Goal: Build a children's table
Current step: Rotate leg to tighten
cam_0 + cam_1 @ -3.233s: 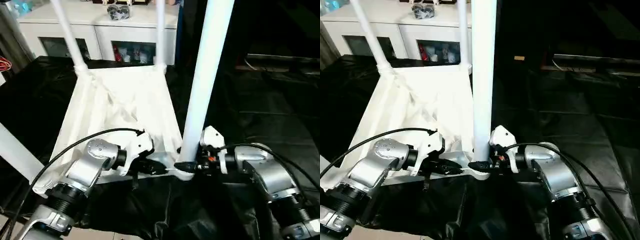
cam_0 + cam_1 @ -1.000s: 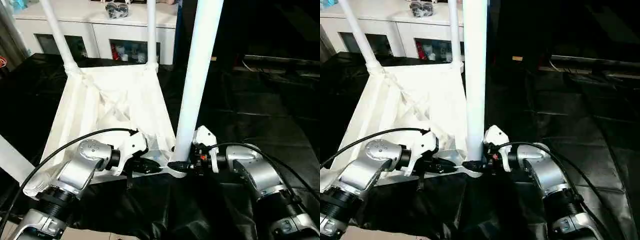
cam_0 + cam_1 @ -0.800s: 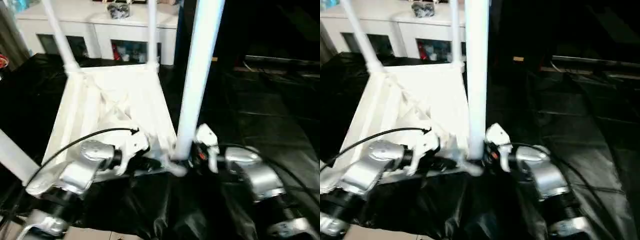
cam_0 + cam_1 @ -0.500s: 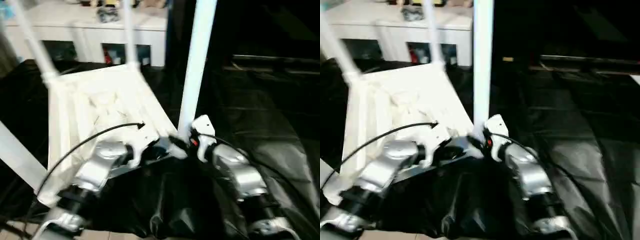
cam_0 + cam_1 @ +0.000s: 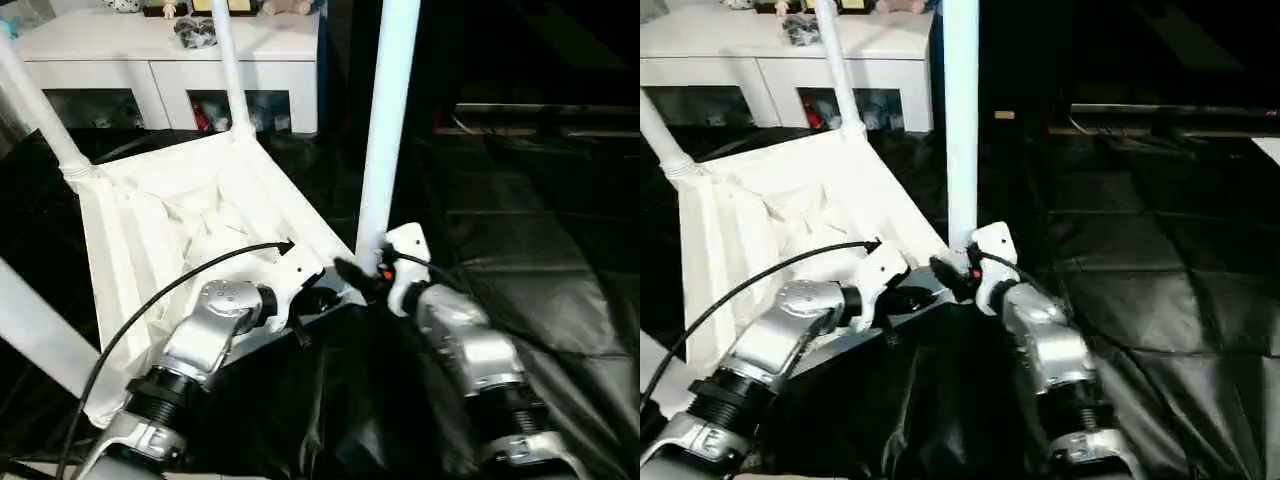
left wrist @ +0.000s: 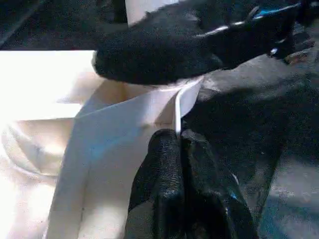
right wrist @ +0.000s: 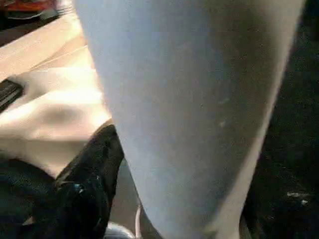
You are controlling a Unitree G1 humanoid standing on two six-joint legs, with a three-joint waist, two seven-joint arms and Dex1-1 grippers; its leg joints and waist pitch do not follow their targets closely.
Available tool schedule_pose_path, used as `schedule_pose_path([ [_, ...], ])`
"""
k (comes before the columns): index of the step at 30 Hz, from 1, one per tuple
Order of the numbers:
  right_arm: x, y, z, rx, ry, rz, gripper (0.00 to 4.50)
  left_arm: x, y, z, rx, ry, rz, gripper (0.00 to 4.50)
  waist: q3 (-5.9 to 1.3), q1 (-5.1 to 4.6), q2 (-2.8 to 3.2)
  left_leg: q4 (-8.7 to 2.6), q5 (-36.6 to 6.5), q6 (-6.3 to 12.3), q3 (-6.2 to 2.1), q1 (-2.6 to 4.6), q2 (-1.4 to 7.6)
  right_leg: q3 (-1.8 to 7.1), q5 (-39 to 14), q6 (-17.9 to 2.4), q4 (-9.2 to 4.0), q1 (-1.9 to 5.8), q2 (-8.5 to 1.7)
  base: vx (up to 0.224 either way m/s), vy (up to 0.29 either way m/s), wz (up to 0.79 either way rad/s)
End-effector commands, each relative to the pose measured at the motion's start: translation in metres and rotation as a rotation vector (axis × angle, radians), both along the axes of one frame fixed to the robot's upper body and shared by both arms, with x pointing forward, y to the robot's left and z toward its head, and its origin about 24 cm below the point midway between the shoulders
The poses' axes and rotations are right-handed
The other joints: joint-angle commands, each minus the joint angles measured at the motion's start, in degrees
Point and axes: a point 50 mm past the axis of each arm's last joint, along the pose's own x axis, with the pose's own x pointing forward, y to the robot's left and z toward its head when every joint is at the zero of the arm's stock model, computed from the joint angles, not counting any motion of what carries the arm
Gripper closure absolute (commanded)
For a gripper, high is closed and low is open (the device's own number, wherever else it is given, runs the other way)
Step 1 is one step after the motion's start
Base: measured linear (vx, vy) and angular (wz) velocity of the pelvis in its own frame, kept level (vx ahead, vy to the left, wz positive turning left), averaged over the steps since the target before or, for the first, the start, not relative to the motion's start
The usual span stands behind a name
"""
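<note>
The children's table (image 5: 150,215) lies upside down on a black sheet, ribbed underside up, with white legs standing in its corner sockets. The near right leg (image 5: 388,120) rises tall in front of me. My left gripper (image 5: 312,298) is shut on the thin rim of the table top (image 6: 177,112) just beside that corner. My right gripper (image 5: 362,270) sits at the foot of that leg, and the leg (image 7: 189,109) stands right up against it in the right wrist view.
A white cabinet (image 5: 170,65) with glass doors stands behind the table, small items on top. Two far legs (image 5: 228,70) (image 5: 40,120) and a near left leg (image 5: 40,340) stick up. Black crinkled sheet (image 5: 540,250) covers the floor to the right.
The whole view has shifted. The table top now lies askew to the cabinet, with its near right corner swung farther from me. Both grippers stayed at that corner.
</note>
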Motion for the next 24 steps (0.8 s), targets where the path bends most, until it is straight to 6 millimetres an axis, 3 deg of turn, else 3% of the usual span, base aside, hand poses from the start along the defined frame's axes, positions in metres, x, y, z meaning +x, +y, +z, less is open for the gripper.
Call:
schedule_pose_path([
  [1,-0.017,0.020,-0.014,0.000,0.087,0.207,0.87,-0.003,-0.018,0.025,-0.086,-0.096,-0.134,4.50,-3.78,0.41,0.26,-4.13,-13.8,3.59,-1.96,0.16,3.39,3.40,-13.8,-12.8,-4.18,2.58,-4.06,0.000,0.000,0.00],
  [2,-0.018,0.016,-0.014,-0.022,0.082,0.232,0.79,-0.004,-0.016,0.024,-0.089,-0.092,-0.152,4.50,-3.94,0.57,0.30,-4.05,-11.6,4.22,-1.96,-0.09,3.49,3.45,-11.2,-13.4,-3.79,2.79,-4.07,0.000,0.000,0.00],
  [3,-0.019,0.012,-0.014,-0.044,0.075,0.250,0.67,-0.005,-0.015,0.024,-0.088,-0.085,-0.162,4.50,-4.19,0.84,-0.43,-3.86,-9.2,4.94,-1.83,-0.16,3.56,3.47,-8.3,-13.9,-3.43,2.87,-4.08,0.000,0.000,0.00],
  [4,-0.020,0.007,-0.013,-0.064,0.072,0.278,0.45,-0.007,-0.012,0.024,-0.085,-0.078,-0.185,4.50,-4.40,1.28,-0.06,-3.62,-6.5,5.89,-1.85,-0.29,3.49,3.46,-5.4,-14.7,-2.86,2.96,-4.17,0.000,0.000,0.00],
  [5,-0.021,0.002,-0.012,-0.072,0.072,0.314,0.45,-0.009,-0.009,0.024,-0.083,-0.071,-0.205,4.50,-4.24,1.33,-0.17,-3.63,-6.4,6.38,-1.73,-0.35,3.50,3.45,-5.3,-14.9,-2.92,2.76,-4.06,0.000,0.000,0.00],
  [7,-0.025,-0.006,-0.010,-0.086,0.078,0.383,0.45,-0.011,-0.004,0.023,-0.074,-0.056,-0.237,4.50,-3.96,1.94,-0.11,-3.69,-8.5,6.61,-1.69,-0.23,3.61,3.39,-8.8,-14.4,-3.30,2.72,-4.14,0.000,0.000,0.00],
  [13,-0.032,-0.018,-0.005,-0.084,0.098,0.502,0.61,-0.017,0.006,0.023,-0.070,-0.017,-0.312,4.50,-3.61,2.69,-0.03,-4.09,-12.3,3.98,-1.64,0.32,3.83,3.52,-15.2,-12.6,-3.92,2.20,-3.96,0.000,0.000,0.00],
  [24,-0.040,-0.020,-0.003,-0.070,0.130,0.610,1.44,-0.020,0.013,0.023,-0.060,0.020,-0.357,4.50,-3.90,3.85,-0.41,-3.82,-8.0,4.64,-1.55,0.06,3.79,3.56,-12.8,-12.7,-3.36,2.33,-4.05,0.000,0.000,0.00],
])
